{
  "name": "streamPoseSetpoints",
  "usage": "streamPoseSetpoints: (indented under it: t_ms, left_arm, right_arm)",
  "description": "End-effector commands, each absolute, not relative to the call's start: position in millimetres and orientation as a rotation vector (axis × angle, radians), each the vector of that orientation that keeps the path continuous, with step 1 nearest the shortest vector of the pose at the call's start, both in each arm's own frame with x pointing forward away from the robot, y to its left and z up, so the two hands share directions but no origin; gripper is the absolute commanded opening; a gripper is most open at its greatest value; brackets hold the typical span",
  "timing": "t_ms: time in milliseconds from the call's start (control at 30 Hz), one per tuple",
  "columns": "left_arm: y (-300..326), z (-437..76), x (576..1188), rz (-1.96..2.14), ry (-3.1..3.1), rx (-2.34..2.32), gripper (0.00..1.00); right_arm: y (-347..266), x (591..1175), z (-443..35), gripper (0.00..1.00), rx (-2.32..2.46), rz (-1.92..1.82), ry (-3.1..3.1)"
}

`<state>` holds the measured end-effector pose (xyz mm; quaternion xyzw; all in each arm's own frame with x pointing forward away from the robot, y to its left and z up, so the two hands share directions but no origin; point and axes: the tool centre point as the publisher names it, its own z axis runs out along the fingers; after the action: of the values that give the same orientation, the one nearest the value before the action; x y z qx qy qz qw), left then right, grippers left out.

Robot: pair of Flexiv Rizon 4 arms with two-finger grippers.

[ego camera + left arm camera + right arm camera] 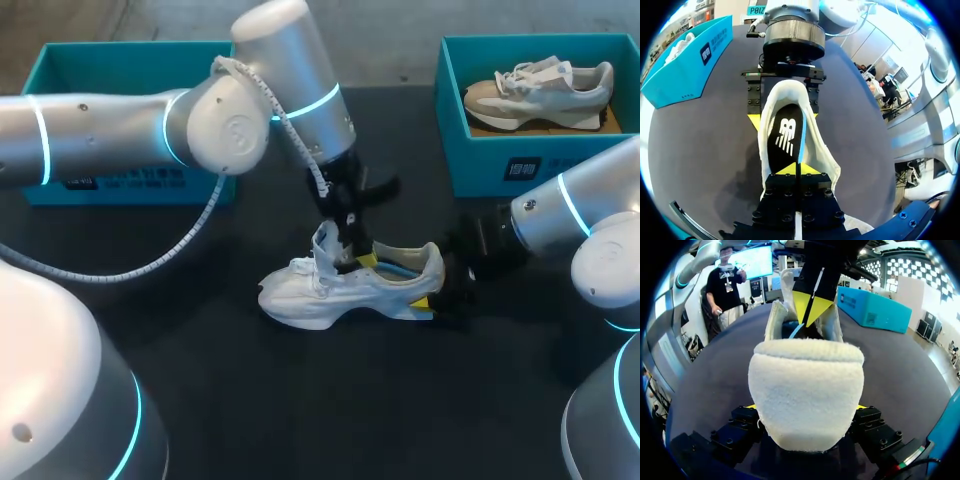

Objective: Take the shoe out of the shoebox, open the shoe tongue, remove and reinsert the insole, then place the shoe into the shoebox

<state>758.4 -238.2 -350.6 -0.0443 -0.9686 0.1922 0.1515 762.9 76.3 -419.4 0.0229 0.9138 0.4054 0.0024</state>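
Observation:
A white shoe [335, 288] stands on its sole in the middle of the black table, toe to the left. My left gripper [362, 258] comes down into the shoe's opening. In the left wrist view its yellow tips [796, 169] are pressed together on the blue-edged black insole [785, 140] inside the shoe. My right gripper [440, 292] holds the heel from the right. The fuzzy white heel [805, 390] fills the space between its fingers, which touch it on both sides. The left gripper [810, 307] shows just beyond the heel, pinching the insole's edge.
A teal shoebox [120, 180] stands at the back left behind my left arm. At the back right a second teal box [500, 150] holds a beige shoe [540, 90]. A coiled cable hangs from the left arm above the table.

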Motion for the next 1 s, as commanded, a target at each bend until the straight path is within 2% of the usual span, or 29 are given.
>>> streamPoseSetpoints:
  t_ms: [33,433,1000]
  left_arm:
    - [-230,-346,755,0.585,-2.785,-0.12,0.0]
    - [-222,-335,759,0.653,-2.79,-0.073,0.0]
    - [-248,-314,754,0.726,-2.808,-0.126,0.0]
  right_arm:
    - [77,763,-420,0.0,0.073,1.268,2.868]
    - [77,763,-420,0.0,0.073,1.268,2.868]
    - [77,763,-420,0.0,0.073,1.268,2.868]
